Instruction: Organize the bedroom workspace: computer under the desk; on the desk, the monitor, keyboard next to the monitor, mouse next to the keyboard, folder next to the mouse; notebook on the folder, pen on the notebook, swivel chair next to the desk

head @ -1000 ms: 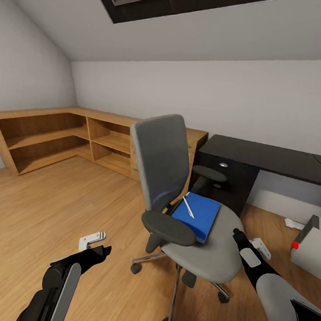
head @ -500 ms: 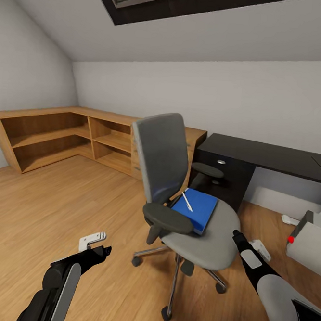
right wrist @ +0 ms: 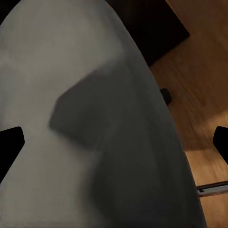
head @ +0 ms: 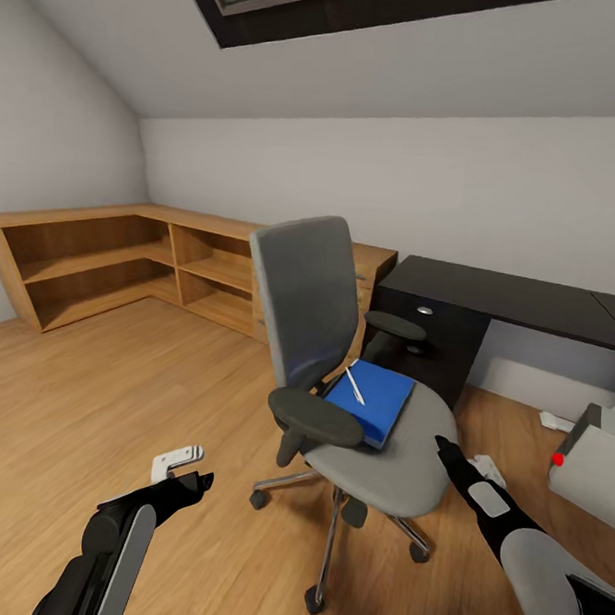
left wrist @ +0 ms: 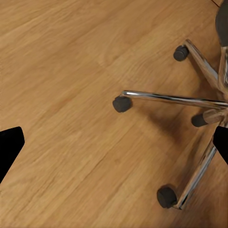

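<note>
I reach my right gripper (head: 443, 445), jaws wide, over the grey padded swivel chair (head: 384, 457), at the edge of the seat; the thin blue folder (head: 370, 400) still lies on it.

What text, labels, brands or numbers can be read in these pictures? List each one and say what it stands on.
No readable text, label, brand or number anywhere.
The folder on the swivel chair: plain blue cover, no writing.
The computer: a red dot only, no lettering.
The desk: bare glossy black top, plain drawer fronts with knobs.
The wooden shelving: unmarked.
</note>
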